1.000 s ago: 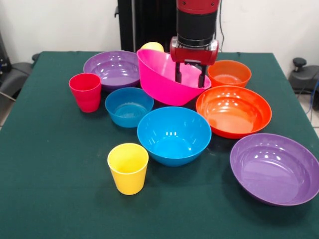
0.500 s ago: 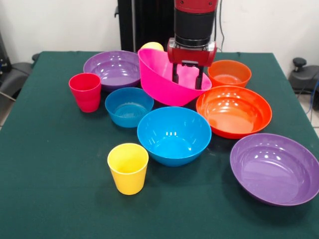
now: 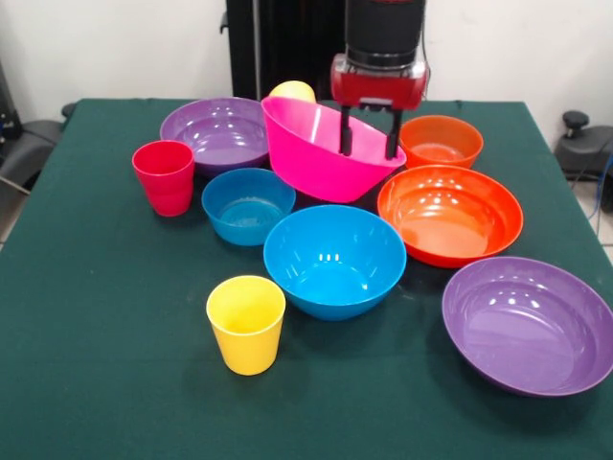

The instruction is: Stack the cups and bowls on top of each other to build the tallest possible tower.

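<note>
The pink bowl is judged light, stiff, slippery; its thin rim is best pinched; the end effector is seen spread apart above it

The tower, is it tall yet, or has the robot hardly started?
Hardly started. The only stacking that shows is the big pink bowl, which leans tilted on something yellow behind it. The gripper hangs open over that bowl, its fingers apart and holding nothing. Everything else sits alone on the table: the yellow cup, red cup and the blue, orange and purple bowls.
</note>
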`<state>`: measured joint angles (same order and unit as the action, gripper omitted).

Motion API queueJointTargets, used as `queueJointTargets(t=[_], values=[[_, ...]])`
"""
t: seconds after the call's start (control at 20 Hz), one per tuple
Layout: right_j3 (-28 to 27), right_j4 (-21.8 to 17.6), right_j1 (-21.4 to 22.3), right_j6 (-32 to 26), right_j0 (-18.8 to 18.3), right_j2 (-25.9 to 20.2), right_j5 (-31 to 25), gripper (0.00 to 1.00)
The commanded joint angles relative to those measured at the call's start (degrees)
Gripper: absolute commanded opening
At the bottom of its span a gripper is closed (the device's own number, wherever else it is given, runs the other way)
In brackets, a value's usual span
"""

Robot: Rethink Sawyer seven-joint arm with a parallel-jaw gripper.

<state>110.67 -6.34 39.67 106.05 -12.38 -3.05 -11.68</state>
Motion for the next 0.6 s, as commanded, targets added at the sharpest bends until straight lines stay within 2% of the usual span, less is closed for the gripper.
queueJointTargets(t=[0.05, 0.35, 0.6], values=[[2.0, 2.0, 3.0, 7.7, 2.8, -2.6, -6.0, 1.00], [1.4, 2.2, 2.5, 7.4, 2.9, -2.5, -6.0, 1.00], [0.4, 1.8, 0.2, 6.7, 2.1, -3.4, -4.1, 1.00]])
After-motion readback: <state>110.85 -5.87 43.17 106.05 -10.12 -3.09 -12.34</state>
